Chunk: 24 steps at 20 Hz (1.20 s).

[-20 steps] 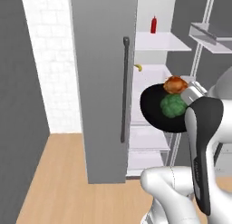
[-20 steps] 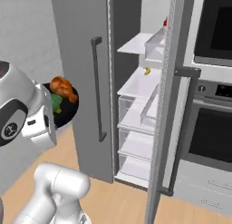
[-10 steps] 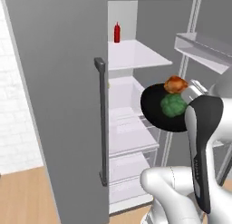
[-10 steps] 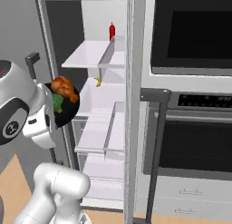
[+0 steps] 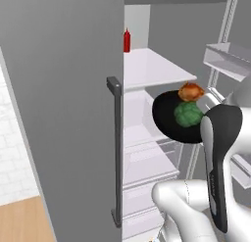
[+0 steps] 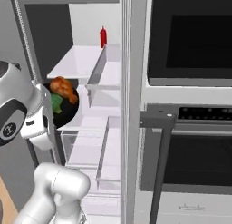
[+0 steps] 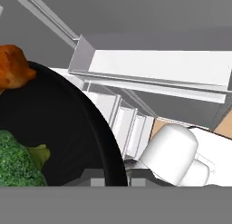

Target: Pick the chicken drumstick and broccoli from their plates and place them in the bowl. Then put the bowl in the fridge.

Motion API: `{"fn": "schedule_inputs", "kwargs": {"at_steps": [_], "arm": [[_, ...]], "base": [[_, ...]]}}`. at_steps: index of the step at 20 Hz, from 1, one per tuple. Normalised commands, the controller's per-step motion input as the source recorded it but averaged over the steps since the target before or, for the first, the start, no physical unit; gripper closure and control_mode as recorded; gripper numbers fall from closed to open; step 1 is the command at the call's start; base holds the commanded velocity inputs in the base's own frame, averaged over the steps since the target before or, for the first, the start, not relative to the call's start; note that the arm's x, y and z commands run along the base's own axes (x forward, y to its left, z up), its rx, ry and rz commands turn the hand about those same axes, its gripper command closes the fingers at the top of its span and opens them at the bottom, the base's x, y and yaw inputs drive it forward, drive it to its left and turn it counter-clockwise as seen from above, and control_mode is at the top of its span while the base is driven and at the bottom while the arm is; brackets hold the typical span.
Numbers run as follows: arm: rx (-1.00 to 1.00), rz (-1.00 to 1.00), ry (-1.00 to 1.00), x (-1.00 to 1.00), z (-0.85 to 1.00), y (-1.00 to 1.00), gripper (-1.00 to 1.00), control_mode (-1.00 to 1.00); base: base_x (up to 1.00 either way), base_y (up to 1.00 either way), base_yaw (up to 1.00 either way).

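Observation:
The glossy black bowl [image 5: 171,122] [image 6: 69,110] [image 7: 68,128] hangs in the air in front of the open fridge [image 5: 63,113] [image 6: 81,60], level with its middle shelves. Inside the bowl lie the orange-brown chicken drumstick [image 5: 190,92] [image 6: 63,89] [image 7: 13,70] and the dark green broccoli [image 5: 188,114] [image 6: 55,103] [image 7: 16,165]. My gripper [image 7: 114,178] is shut on the bowl's rim, on the side nearest the arm. The plates are out of view.
The grey fridge door [image 5: 59,138] with its dark bar handle [image 5: 116,153] stands shut on the left. A red bottle [image 5: 127,40] [image 6: 103,36] stands at the back of the upper shelf. The second door's edge [image 6: 131,105] and a dark wall oven [image 6: 190,41] lie to the right.
The whole picture has shifted as the base drove: the fridge's inside is now nearer and more central. The bowl with its food stays in my grip in the same pose.

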Motion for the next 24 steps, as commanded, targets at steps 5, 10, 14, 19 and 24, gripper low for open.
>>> {"fn": "schedule_inputs", "kwargs": {"at_steps": [5,10,14,19,24], "arm": [[0.00,0.00,0.00,0.00,0.00,0.00,1.00,1.00],[0.00,-0.02,-0.11,0.30,-0.01,-0.08,1.00,-1.00],[0.00,-0.13,-0.30,0.93,0.08,0.13,1.00,-1.00],[0.02,-0.15,-0.20,1.00,0.07,0.22,1.00,-1.00],[0.11,-0.04,0.00,0.93,0.14,-0.03,1.00,-1.00]], "base": [[0.55,0.00,0.02],[0.09,0.00,0.00],[0.00,0.00,0.00],[0.00,0.00,0.00],[0.00,0.00,0.00]]}}
